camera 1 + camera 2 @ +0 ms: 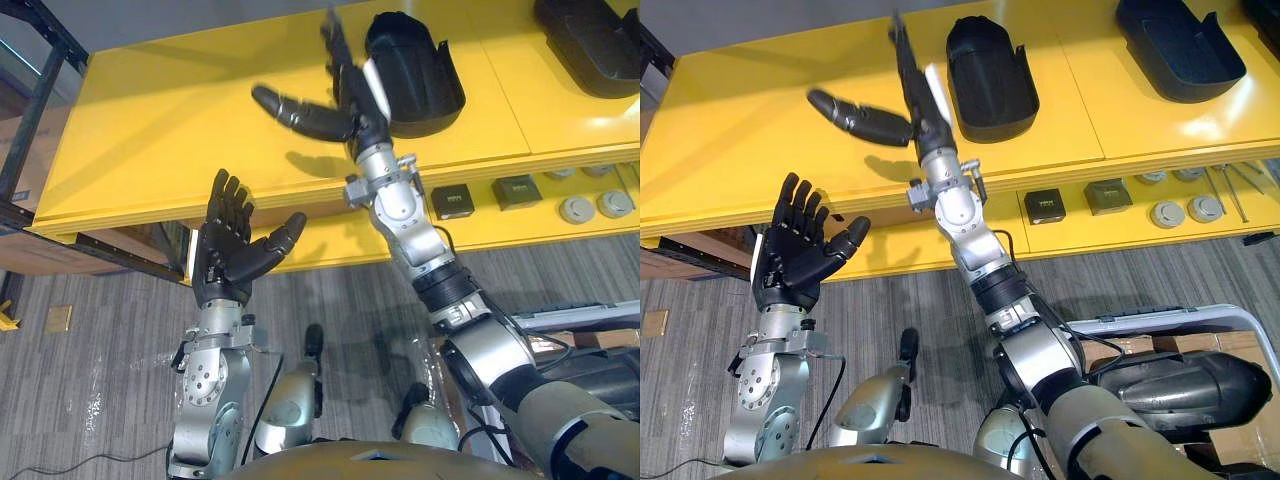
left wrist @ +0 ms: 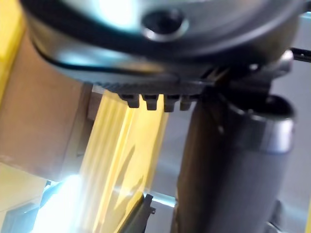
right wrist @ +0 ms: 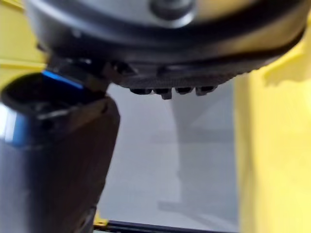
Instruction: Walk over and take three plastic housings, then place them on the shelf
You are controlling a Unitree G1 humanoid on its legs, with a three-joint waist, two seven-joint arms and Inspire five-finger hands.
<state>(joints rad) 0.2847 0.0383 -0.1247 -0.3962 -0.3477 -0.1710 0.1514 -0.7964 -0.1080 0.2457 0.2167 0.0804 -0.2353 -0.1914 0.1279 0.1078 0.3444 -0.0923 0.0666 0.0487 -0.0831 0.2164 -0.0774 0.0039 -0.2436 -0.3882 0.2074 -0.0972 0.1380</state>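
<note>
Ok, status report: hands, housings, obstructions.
Both hands open, empty: left hand low before the yellow shelf, right hand above it beside a black plastic housing. Second housing farther right. Nothing between hand and housing.

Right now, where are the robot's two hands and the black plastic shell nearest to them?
left hand (image 1: 790, 258), right eye view, on its palm.
right hand (image 1: 923, 112), right eye view, on its palm.
black plastic shell (image 1: 990, 82), right eye view, on its middle.
</note>
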